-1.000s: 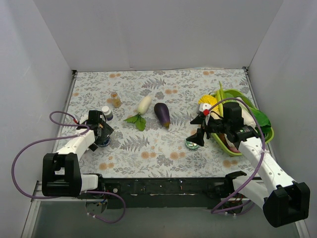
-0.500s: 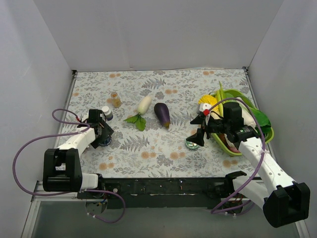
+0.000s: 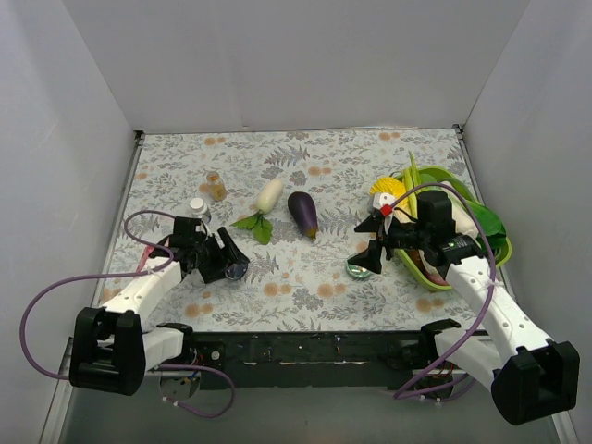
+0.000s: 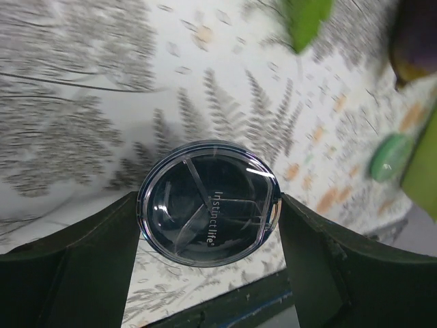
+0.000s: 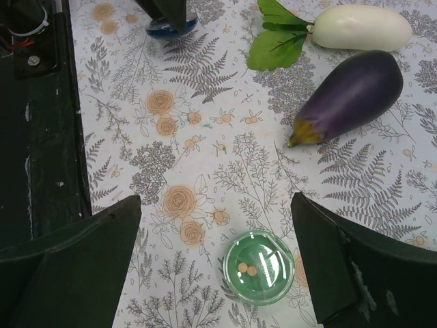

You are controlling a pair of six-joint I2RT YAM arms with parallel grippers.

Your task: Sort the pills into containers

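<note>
My left gripper [image 3: 229, 265] is shut on the round silvery-blue tin [image 3: 237, 270], holding it by its rim and tipped on edge over the mat. In the left wrist view the tin [image 4: 208, 203] sits between both fingers [image 4: 82, 260], its clear lid towards the camera. My right gripper [image 3: 363, 259] is open and hovers high above the green-topped tin [image 3: 357, 269]. In the right wrist view that tin [image 5: 259, 266] lies between the spread fingers and holds two small orange pills [image 5: 246, 269]. The amber bottle [image 3: 216, 188] stands at the back left.
A small white-capped bottle [image 3: 198, 205] stands behind my left gripper. A white eggplant [image 3: 268, 194] with a green leaf [image 3: 252, 225] and a purple eggplant [image 3: 302, 213] lie mid-table. The lime-green tray [image 3: 490, 242] with vegetables sits at the right, under my right arm.
My left gripper has moved right and towards the middle of the mat, taking the blue tin with it. The right arm has not moved.
</note>
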